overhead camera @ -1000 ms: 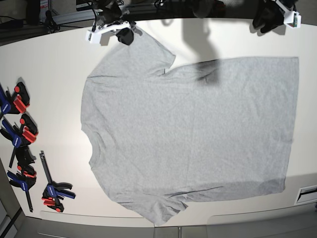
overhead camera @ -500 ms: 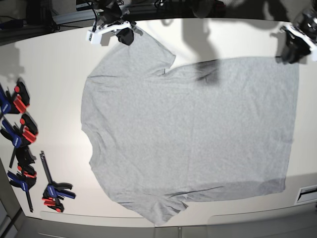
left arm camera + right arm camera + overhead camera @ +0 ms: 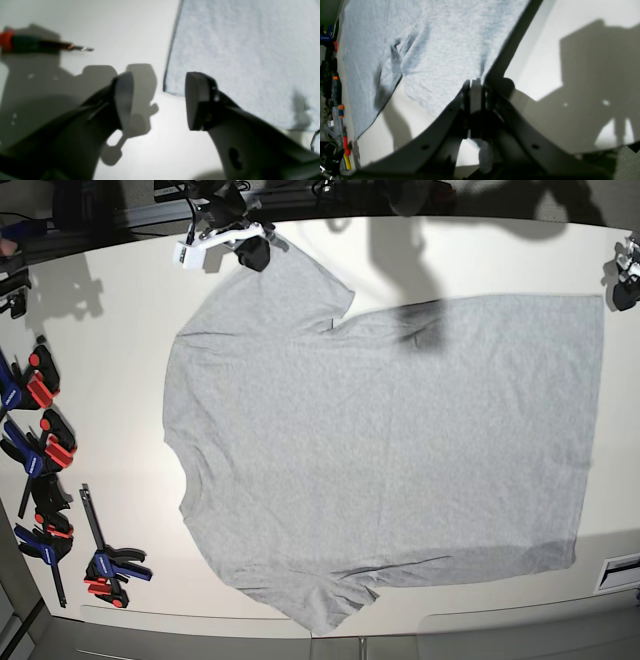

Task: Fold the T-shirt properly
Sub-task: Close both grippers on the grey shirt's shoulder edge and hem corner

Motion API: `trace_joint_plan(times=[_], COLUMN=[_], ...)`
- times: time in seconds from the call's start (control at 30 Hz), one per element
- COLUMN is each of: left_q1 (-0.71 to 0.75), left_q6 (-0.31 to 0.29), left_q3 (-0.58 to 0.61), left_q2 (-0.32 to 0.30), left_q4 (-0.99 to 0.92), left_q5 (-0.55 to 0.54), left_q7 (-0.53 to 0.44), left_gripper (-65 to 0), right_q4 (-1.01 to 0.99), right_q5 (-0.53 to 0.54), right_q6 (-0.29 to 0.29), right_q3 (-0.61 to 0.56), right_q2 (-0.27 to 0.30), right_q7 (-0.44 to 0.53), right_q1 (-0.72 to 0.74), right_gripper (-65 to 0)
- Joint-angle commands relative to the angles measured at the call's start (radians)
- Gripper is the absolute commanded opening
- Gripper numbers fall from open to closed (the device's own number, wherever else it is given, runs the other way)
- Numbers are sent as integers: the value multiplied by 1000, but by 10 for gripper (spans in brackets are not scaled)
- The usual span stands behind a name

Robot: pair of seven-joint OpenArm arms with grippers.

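1. T-shirt (image 3: 390, 450) is lying spread flat on the white table (image 3: 110, 360), plain grey side up; no lettering showing.
2. Neck end is pointing twd the base view's left, hem running down the right side.
3. One sleeve is reaching up-left twd the table's far edge, the other sticking out at the near edge.
4. Right pincer (image 3: 476, 91) is sitting at the far sleeve tip, jaws pressed together on the T-shirt; grey fabric is fanning out from betw the jaws in the wrist view. In base view it is showing as the white-and-black piece (image 3: 230, 242) at the sleeve end.
5. Left pincer (image 3: 158, 100) is hovering w/ jaws spread wide, nothing betw them; the hem corner (image 3: 172, 87) is lying just beyond the gap, on the table.
6. In base view the left pincer (image 3: 625, 275) is barely showing at the right edge, just off the far hem corner.
7. Red-and-blue clamps (image 3: 45, 470) are lying in a cluster along the left side of the table, well apart from the shirt.
8. A red-handled tool (image 3: 37, 45) is showing blurred beyond the left pincer; type unclear.
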Motion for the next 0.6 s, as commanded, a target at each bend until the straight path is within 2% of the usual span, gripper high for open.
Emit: trace_joint_plan(times=[0.0, 0.1, 0.17, 0.23, 0.37, 0.57], left_q1=[2, -15, -46, -83, -140, -177], left_q6=[-11, -6, 34, 34, 33, -23], left_q3=[-10, -10, -9, -8, -8, -8], left_q2=[-21, -19, -15, -15, -14, -15], left_q4=[11, 5, -21, -67, -156, -267], left_q5=[-19, 6, 13, 10, -67, -178], left_q7=[-23, -28, -27, -13, 72, 149], left_gripper=[-305, -293, -293, -293, -293, -293], right_q4=[13, 13, 13, 13, 13, 13], right_q5=[-1, -1, -1, 0, -1, 0], right_q6=[5, 5, 4, 5, 5, 5], right_q3=[0, 0, 0, 0, 0, 0], right_q2=[-2, -2, -2, -2, -2, -2], right_q7=[2, 2, 2, 2, 2, 2], right_q1=[-6, -6, -6, -6, -6, -6], right_gripper=[-650, -650, -650, -650, -650, -650])
